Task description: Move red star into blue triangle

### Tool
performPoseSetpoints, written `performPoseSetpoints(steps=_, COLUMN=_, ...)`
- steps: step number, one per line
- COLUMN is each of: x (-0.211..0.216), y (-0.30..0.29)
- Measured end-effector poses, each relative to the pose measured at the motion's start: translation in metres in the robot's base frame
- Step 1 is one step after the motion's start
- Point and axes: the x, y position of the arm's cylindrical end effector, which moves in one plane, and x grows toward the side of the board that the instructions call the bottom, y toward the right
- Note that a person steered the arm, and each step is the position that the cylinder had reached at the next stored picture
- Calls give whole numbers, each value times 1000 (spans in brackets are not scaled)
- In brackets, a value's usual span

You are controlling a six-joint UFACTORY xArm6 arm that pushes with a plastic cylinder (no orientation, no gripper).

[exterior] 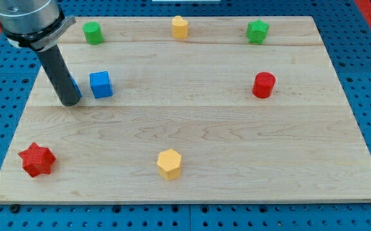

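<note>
The red star lies near the board's bottom left corner. A blue block, its shape mostly hidden behind the rod, sits at the view's left; only a sliver shows. My tip rests on the board right beside it, well above the red star. A blue cube stands just to the right of the rod.
A green block, a yellow block and a green star-like block line the top edge. A red cylinder is at the right. A yellow hexagon block sits at bottom centre. The wooden board ends at blue pegboard.
</note>
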Motion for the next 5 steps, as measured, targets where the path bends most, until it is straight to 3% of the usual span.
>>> performPoseSetpoints(steps=3, x=111, y=-10)
performPoseSetpoints(steps=5, x=158, y=44)
